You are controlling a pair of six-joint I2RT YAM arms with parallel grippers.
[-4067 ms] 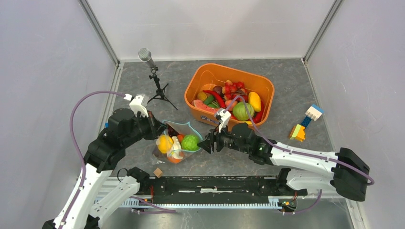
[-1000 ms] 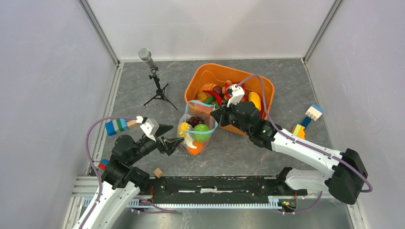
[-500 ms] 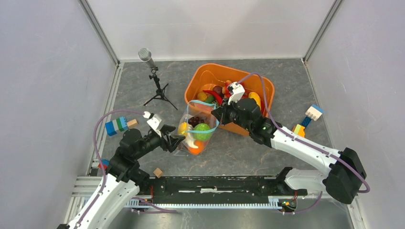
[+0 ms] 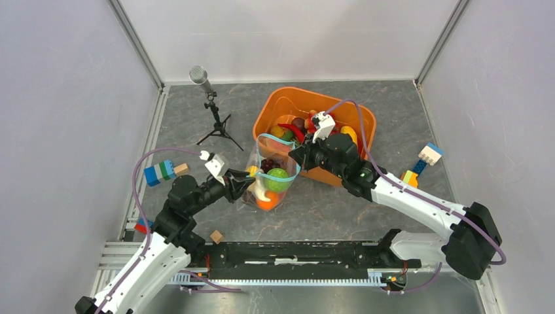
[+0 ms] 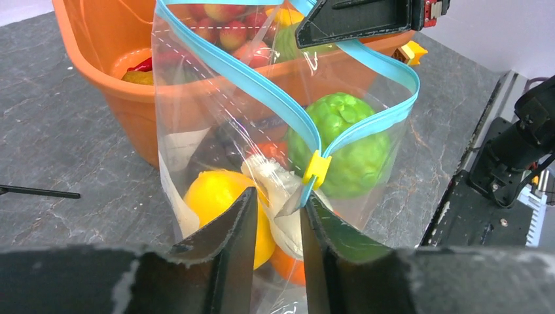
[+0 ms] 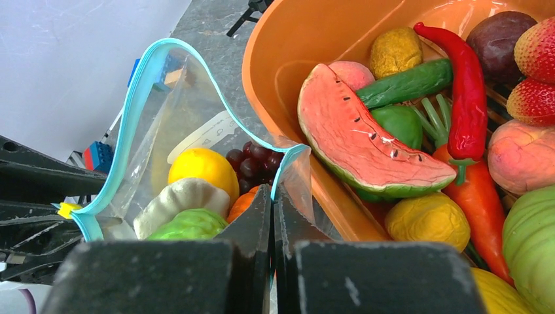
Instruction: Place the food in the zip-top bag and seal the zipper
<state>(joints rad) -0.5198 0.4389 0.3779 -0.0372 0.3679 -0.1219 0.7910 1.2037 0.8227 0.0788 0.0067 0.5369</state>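
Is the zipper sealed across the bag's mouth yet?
No, the two strips of the zipper stand apart, leaving the zip-top bag gaping open.

An orange bin [image 4: 288,98] stands right of a microphone tripod [image 4: 216,125], with building blocks [image 4: 430,154] further right.

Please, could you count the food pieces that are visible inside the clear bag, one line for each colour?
yellow lemon: 1
white piece: 1
green round piece: 1
orange pieces: 2
dark purple grape bunch: 1
Total: 6 visible in the zip-top bag
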